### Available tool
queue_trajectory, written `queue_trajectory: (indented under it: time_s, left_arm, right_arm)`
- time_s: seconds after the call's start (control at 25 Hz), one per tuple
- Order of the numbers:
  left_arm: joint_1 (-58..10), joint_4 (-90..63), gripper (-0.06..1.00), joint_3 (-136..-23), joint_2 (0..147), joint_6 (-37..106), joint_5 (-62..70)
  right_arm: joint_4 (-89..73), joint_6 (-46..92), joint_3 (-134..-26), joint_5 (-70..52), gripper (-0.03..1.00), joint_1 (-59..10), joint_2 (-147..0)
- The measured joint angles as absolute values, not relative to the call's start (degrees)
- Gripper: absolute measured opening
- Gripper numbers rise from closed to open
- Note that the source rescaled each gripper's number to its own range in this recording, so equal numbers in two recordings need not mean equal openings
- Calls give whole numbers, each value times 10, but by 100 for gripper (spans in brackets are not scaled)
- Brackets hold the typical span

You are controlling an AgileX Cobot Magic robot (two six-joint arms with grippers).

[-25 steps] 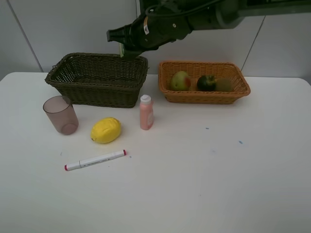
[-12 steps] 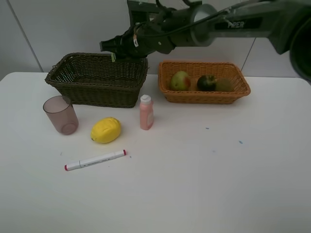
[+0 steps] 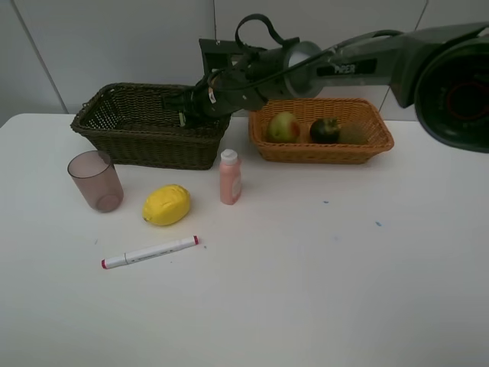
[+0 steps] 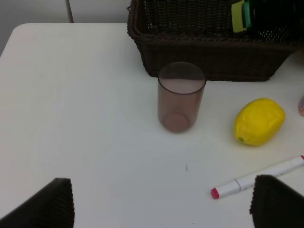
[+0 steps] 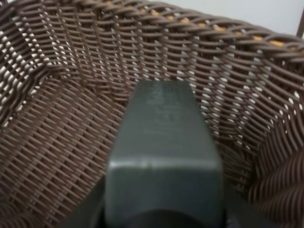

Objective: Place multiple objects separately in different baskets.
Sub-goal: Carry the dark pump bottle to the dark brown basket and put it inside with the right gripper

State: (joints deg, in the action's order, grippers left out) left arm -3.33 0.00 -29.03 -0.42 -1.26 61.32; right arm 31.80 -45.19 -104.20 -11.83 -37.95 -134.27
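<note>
right gripper (image 3: 183, 105) is low inside the dark basket (image 3: 145, 149), pinched tight on the dark block.
the white table (image 3: 321, 290) has open top from 3 to 6 o'clock. dark basket sits at 11, orange basket (image 3: 321, 153) at 1 with mango (image 3: 283, 127), mangosteen (image 3: 324, 130) and kiwi (image 3: 352, 134), a gap between the rims. cup (image 3: 95, 181) is at the dark basket's 8 o'clock, lemon (image 3: 166, 205) at 6, pink bottle (image 3: 230, 177) by its 5 o'clock corner, marker (image 3: 150, 252) at the lemon's 6. left gripper (image 4: 164, 192) fingers are spread wide, holding nothing.
</note>
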Motion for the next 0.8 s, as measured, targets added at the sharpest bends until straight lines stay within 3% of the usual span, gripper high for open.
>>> queue_trajectory:
  time_s: [0.8]
  left_arm:
    - [-33,0,96,-290,-4,-13,613]
  right_arm:
    - [304,-452,-1042,-127,1,-380,-1342]
